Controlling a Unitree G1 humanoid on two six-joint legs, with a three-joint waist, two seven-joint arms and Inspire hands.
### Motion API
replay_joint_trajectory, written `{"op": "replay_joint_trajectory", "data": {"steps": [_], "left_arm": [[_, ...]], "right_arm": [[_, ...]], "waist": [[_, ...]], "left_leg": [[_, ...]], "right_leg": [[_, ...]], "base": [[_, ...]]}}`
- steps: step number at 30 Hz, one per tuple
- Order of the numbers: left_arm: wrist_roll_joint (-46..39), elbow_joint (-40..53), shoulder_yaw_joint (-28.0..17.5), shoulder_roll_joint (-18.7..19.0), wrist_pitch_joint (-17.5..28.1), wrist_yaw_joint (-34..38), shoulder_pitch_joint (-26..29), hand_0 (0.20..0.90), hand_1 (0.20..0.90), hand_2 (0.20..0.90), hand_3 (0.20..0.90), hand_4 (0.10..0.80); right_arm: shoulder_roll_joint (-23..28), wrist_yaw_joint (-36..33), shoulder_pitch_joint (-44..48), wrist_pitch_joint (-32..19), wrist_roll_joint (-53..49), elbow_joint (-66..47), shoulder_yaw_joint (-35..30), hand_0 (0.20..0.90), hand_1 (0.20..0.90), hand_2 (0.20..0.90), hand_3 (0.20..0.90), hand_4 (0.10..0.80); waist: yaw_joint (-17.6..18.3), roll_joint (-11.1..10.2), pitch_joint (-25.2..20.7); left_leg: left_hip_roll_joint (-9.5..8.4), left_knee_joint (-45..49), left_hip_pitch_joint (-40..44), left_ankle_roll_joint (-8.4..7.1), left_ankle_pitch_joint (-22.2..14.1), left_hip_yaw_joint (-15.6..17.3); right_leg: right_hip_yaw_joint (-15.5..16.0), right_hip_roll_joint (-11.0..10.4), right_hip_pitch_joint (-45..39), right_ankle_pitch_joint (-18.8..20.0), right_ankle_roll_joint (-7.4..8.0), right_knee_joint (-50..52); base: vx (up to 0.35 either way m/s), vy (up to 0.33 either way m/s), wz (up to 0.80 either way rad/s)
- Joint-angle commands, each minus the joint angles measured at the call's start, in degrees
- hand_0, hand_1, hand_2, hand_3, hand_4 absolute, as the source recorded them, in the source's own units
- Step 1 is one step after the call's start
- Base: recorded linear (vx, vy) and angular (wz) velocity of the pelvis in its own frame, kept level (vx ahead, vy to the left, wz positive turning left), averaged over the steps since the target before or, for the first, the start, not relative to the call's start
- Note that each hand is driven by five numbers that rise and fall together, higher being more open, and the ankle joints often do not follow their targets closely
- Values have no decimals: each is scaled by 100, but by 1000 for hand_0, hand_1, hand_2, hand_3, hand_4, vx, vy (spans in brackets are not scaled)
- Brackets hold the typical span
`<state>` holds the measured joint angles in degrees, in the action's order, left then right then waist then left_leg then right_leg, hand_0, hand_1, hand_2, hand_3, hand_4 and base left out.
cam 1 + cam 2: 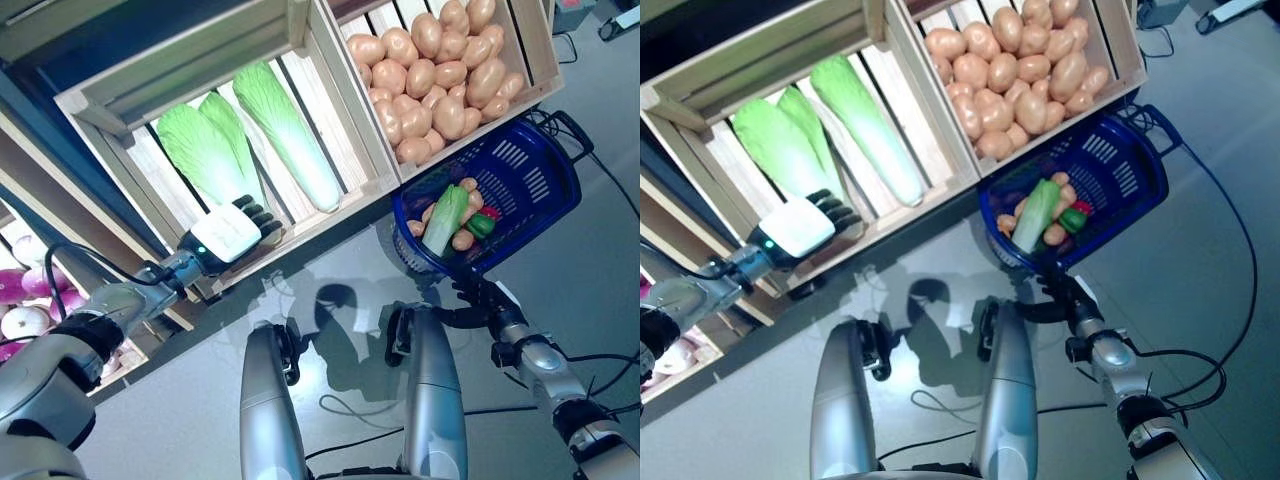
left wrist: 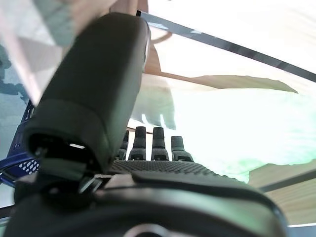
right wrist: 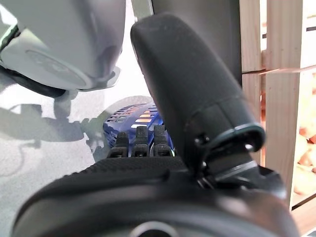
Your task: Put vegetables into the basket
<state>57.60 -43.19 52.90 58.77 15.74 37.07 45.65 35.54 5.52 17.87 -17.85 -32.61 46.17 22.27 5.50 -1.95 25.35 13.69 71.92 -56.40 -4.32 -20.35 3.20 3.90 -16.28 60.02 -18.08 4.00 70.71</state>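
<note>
Three pale green napa cabbages (image 1: 205, 150) lie in a wooden crate (image 1: 110, 95). My left hand (image 1: 232, 232) reaches into that crate at the lower end of the two left cabbages, fingers (image 2: 158, 143) fairly straight and holding nothing; a cabbage (image 2: 237, 128) shows just past them. The blue plastic basket (image 1: 560, 180) stands on the floor beside the potato crate and holds one cabbage (image 1: 445, 220), a few potatoes, a green pepper (image 1: 481, 226) and something red. My right hand (image 1: 487, 297) sits near the basket's near edge, open and holding nothing; the basket (image 3: 133, 116) shows beyond its fingers.
A second crate (image 1: 535, 45) to the right is full of potatoes (image 1: 430, 70). Purple and white onions (image 1: 30, 290) lie on a lower shelf at the far left. Grey floor spreads beneath the basket and to the right.
</note>
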Motion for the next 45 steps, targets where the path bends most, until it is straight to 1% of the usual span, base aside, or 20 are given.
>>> {"op": "replay_joint_trajectory", "data": {"steps": [1, 3, 6, 9, 10, 14, 18, 20, 24, 28, 29, 30, 31, 32, 38, 42, 45], "left_arm": [[-209, -172, -36, 368, -92, 294, 511, 900, 900, 900, 900, 800], [-209, -231, 53, 383, -102, 308, 617, 900, 900, 900, 900, 800], [43, -338, 141, 427, -90, 514, 792, 900, 900, 900, 900, 800], [151, -359, 219, 437, -106, 515, 928, 900, 900, 900, 900, 800], [351, -410, 254, 445, -82, 583, 996, 900, 900, 900, 900, 800], [427, -455, 336, 475, -104, 655, 1130, 900, 900, 900, 900, 800], [330, -517, 395, 557, -91, 403, 1235, 900, 900, 900, 900, 800], [27, -544, 409, 586, -19, -31, 1323, 900, 900, 900, 900, 800], [-129, -567, 464, 633, 31, -102, 1447, 900, 900, 900, 900, 800], [-318, -534, 546, 712, 12, -359, 1655, 900, 900, 900, 900, 800], [-380, -518, 577, 734, 3, -453, 1711, 832, 832, 832, 832, 755], [-462, -502, 605, 763, -23, -517, 1782, 676, 676, 676, 676, 651], [-485, -509, 613, 765, -21, -520, 1801, 629, 629, 629, 629, 620], [-562, -537, 631, 782, 26, -578, 1874, 300, 300, 300, 300, 400], [-856, -614, 726, 765, -27, -919, 2032, 300, 300, 300, 300, 400], [-996, -647, 838, 778, 11, -1099, 2170, 300, 300, 300, 300, 400], [-1063, -683, 852, 759, 66, -1166, 2164, 300, 300, 300, 300, 400]], "right_arm": [[566, -287, -197, -297, -496, -167, -551, 900, 900, 900, 900, 800], [602, -316, -190, -306, -502, -156, -586, 900, 900, 900, 900, 800], [672, -392, -214, -308, -534, -160, -673, 900, 900, 900, 900, 800], [719, -347, -222, -313, -565, -114, -748, 900, 900, 900, 900, 800], [733, -300, -210, -328, -548, -69, -766, 900, 900, 900, 900, 800], [767, -223, -178, -326, -560, -31, -753, 900, 900, 900, 900, 800], [783, -206, -185, -320, -565, 13, -786, 900, 900, 900, 900, 800], [805, -252, -220, -360, -577, 15, -831, 900, 900, 900, 900, 800], [867, -230, -245, -350, -643, -52, -905, 900, 900, 900, 900, 800], [965, -120, -320, -342, -659, -215, -1025, 900, 900, 900, 900, 800], [994, -99, -342, -354, -693, -263, -1032, 900, 900, 900, 900, 800], [1021, -57, -353, -350, -738, -330, -1055, 900, 900, 900, 900, 800], [1027, -51, -351, -352, -744, -345, -1060, 900, 900, 900, 900, 800], [1057, -9, -356, -374, -770, -387, -1064, 900, 900, 900, 900, 800], [1075, 142, -278, -388, -784, -405, -995, 900, 900, 900, 900, 800], [1107, 137, -235, -439, -792, -410, -919, 900, 900, 900, 900, 800], [1128, 143, -180, -463, -834, -382, -880, 900, 900, 900, 900, 800]], "waist": [[134, 120, -251], [138, 111, -226], [137, 97, -208], [138, 96, -212], [143, 94, -214], [158, 97, -233], [175, 108, -236], [190, 119, -225], [216, 110, -205], [251, 104, -190], [263, 105, -187], [275, 103, -189], [276, 103, -190], [280, 102, -202], [289, 104, -244], [295, 114, -286], [294, 119, -325]], "left_leg": [[212, 213, 74, -245, -650, -84], [232, 293, -37, -242, -670, -111], [256, 432, -227, -203, -705, -142], [254, 520, -341, -167, -721, -160], [261, 542, -373, -155, -726, -167], [302, 591, -428, -132, -733, -169], [354, 684, -531, -111, -739, -163], [380, 757, -640, -95, -737, -156], [406, 834, -768, -70, -739, -161], [441, 879, -867, -46, -732, -142], [458, 878, -882, -41, -724, -131], [471, 874, -907, -40, -710, -124], [472, 871, -913, -39, -705, -122], [489, 847, -915, -30, -692, -107], [529, 722, -820, -18, -633, -43], [575, 586, -665, -10, -576, 26], [597, 478, -498, -10, -548, 98]], "right_leg": [[-86, -189, -394, -385, 332, 116], [-104, -188, -280, -402, 337, 203], [-143, -181, -82, -436, 333, 370], [-157, -170, 24, -468, 320, 480], [-158, -167, 52, -478, 317, 506], [-154, -166, 113, -487, 314, 561], [-168, -170, 211, -508, 320, 679], [-206, -167, 310, -504, 320, 750], [-247, -158, 445, -492, 329, 833], [-269, -161, 544, -460, 334, 858], [-273, -167, 559, -446, 337, 850], [-284, -167, 578, -423, 345, 833], [-287, -168, 583, -418, 347, 828], [-281, -179, 585, -401, 350, 794], [-240, -223, 479, -323, 362, 624], [-186, -261, 292, -266, 355, 436], [-127, -286, 112, -227, 349, 274]], "base": [[-46, 13, -4], [-31, -3, -4], [-16, -18, 0], [-5, -16, 0], [0, -12, -4], [6, 6, -2], [40, 33, -2], [29, 37, 1], [6, 8, 0], [20, 31, -2], [21, 36, -5], [17, 31, -6], [21, 33, -3], [0, 0, 0], [0, 0, 0], [0, 0, 0], [7, -4, -1]]}}
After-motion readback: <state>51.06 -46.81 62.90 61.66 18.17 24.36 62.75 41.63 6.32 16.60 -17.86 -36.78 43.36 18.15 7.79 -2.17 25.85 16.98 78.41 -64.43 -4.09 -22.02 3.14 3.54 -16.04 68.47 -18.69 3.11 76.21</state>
